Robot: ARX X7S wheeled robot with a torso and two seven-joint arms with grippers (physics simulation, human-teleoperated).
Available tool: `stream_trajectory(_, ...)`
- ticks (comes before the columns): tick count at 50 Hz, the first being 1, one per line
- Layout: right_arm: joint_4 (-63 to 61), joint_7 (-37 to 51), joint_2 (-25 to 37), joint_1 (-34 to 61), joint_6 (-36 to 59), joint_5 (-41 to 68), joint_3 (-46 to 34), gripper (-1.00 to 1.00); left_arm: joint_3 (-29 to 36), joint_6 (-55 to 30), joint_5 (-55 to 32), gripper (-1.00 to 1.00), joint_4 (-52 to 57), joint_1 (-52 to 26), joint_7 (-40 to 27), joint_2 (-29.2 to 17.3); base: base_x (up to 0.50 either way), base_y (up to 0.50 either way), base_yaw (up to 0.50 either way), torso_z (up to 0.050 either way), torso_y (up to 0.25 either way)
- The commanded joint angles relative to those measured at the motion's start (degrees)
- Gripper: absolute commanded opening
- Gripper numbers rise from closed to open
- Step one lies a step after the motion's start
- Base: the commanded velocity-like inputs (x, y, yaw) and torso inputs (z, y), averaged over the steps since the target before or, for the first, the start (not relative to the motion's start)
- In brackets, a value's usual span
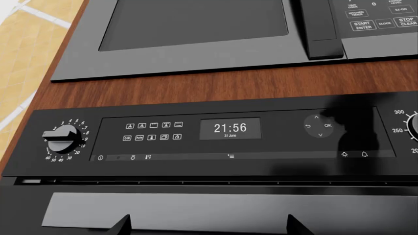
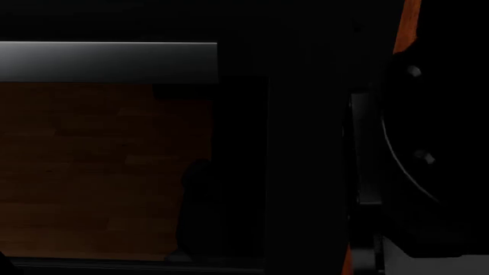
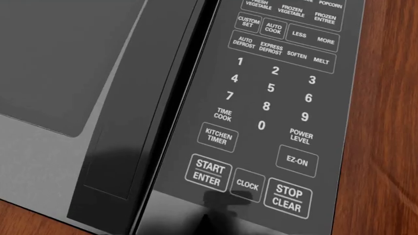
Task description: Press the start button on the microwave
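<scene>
The microwave (image 3: 65, 73) is grey with a dark window. Its keypad fills the right wrist view, with the START/ENTER button (image 3: 209, 174) near the low edge, beside CLOCK and STOP/CLEAR. My right gripper (image 3: 205, 224) shows as a single dark tip just below that button, jaws together, casting a shadow on the panel. The left wrist view shows the microwave (image 1: 196, 24) and its start button (image 1: 362, 25) farther off. My left gripper (image 1: 207, 226) is open and empty, with its two tips wide apart. The head view shows the oven window (image 2: 107, 172) up close and dark.
A black oven control panel (image 1: 228, 129) with a clock display and a dial (image 1: 62, 137) sits below the microwave, past a reddish wood strip (image 1: 228, 81). The oven handle (image 1: 196, 208) lies by my left fingertips. A tiled wall shows at one side.
</scene>
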Motion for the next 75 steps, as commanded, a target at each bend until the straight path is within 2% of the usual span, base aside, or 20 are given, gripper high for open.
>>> stream_trajectory(1,14.2,0.8,0.0,4.7,-8.6,2.1,0.4,-1.0,0.2,0.2,0.1,1.0,-0.1,0.0,-0.4,-0.3,0.0,0.0,0.0,0.0,0.0)
stream_trajectory(9,22.9,1.1,0.1,5.2,-17.7,3.3,-0.9,-1.0,0.4,0.7,0.2,1.0,-0.6,0.2,-0.7,-0.5,0.0,0.0,0.0,0.0,0.0)
stream_trajectory(29,38.0,3.4,0.0,7.7,-31.2,5.2,-3.8,-1.0,0.6,0.9,-0.3,1.0,-0.9,0.2,-1.2,-1.0,0.0,0.0,0.0,0.0,0.0)
stream_trajectory(44,40.9,4.5,0.1,7.7,-33.0,7.3,-5.9,-1.0,0.1,1.8,-0.4,1.0,-1.3,1.0,-2.0,-1.5,0.0,0.0,0.0,0.0,0.0)
stream_trajectory(65,52.6,5.9,0.3,8.8,-41.5,8.6,-8.0,-1.0,0.5,1.5,-0.3,1.0,-1.2,1.1,-2.5,-1.9,0.01,0.0,0.0,0.001,0.0)
stream_trajectory(75,47.1,7.0,1.1,6.6,-37.2,10.0,-8.7,-1.0,0.7,1.4,-0.5,1.0,-1.2,0.8,-2.6,-2.2,0.01,0.0,0.0,0.002,0.0)
